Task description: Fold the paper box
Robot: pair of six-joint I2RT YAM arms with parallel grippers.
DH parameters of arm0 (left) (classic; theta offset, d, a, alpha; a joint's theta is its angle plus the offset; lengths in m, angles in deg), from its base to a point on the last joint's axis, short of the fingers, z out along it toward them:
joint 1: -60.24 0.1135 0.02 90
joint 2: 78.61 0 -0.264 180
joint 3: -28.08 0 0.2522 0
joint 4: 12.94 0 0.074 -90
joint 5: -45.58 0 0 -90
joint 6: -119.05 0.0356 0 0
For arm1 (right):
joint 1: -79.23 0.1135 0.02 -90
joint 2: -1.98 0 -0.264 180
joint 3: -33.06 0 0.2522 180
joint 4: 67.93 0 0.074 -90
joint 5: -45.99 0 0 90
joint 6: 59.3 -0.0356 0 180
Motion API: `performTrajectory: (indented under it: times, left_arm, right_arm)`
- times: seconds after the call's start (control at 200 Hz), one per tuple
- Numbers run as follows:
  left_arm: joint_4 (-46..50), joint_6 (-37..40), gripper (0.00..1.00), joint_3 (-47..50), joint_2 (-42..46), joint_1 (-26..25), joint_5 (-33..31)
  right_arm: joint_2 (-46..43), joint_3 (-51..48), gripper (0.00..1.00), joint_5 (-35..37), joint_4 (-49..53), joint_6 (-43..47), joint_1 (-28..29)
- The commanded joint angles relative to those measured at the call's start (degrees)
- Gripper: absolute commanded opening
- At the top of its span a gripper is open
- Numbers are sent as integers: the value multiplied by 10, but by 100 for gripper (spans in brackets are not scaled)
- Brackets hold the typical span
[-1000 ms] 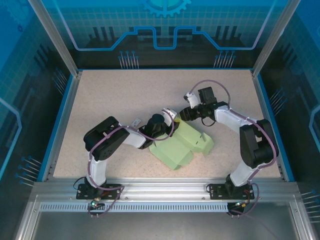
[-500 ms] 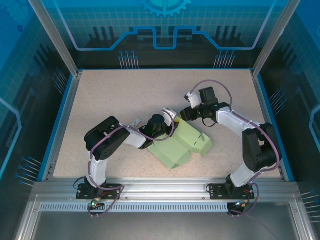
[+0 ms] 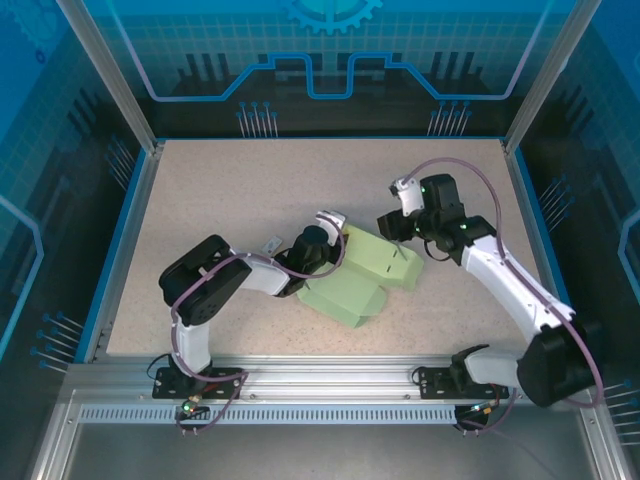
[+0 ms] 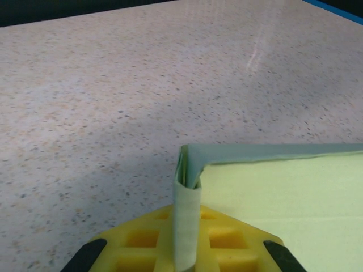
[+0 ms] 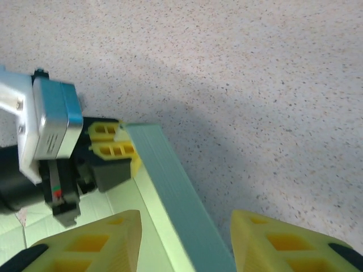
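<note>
The paper box (image 3: 362, 276) is pale mint-green card, partly folded, lying in the middle of the table. My left gripper (image 3: 335, 229) is at its far left corner. In the left wrist view the left gripper (image 4: 186, 229) is shut on a doubled strip of the paper box (image 4: 283, 192) at that corner. My right gripper (image 3: 390, 224) hovers at the box's far edge. In the right wrist view the right gripper (image 5: 186, 222) is open, its yellow fingers (image 5: 91, 243) on either side of the box's raised wall (image 5: 170, 170) with gaps both sides. The left gripper (image 5: 108, 144) shows at that wall's end.
The speckled beige table (image 3: 230, 190) has a blue rim (image 3: 125, 240) at its sides and an aluminium rail (image 3: 330, 375) at the front. A small white scrap (image 3: 271, 243) lies by the left forearm. Bare table stretches behind and left of the box.
The right arm has swung out to the right and its gripper has drawn back a little along the box's far edge. The left gripper has closed further on the corner.
</note>
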Motion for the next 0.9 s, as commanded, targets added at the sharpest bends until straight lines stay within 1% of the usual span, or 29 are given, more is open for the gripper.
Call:
performTrajectory:
  times: [0.0, 0.15, 0.23, 0.325, 0.445, 0.645, 0.775, 0.89]
  left_arm:
    - [22, -32, 10, 10, 26, -2, -53]
    - [37, -43, 10, 11, 34, -3, -69]
    - [44, -46, 10, 10, 38, -4, -71]
    - [48, -45, 10, 11, 41, -5, -73]
    - [52, -47, 10, 11, 45, -6, -77]
    - [70, -51, 10, 5, 50, -9, -89]
    - [89, -59, 10, -3, 53, -13, -108]
    - [100, -68, 10, -8, 55, -17, -117]
  right_arm:
    - [-20, -26, 46, 101, 43, -40, 45]
    - [-14, -34, 48, 182, 50, -48, 87]
    - [-2, -33, 48, 219, 48, -52, 95]
    - [20, -34, 49, 241, 48, -59, 97]
    - [46, -36, 48, 241, 37, -69, 97]
    - [74, -44, 45, 229, 30, -105, 107]
    - [86, -63, 40, 214, -6, -142, 124]
    - [96, -67, 37, 188, -51, -172, 127]
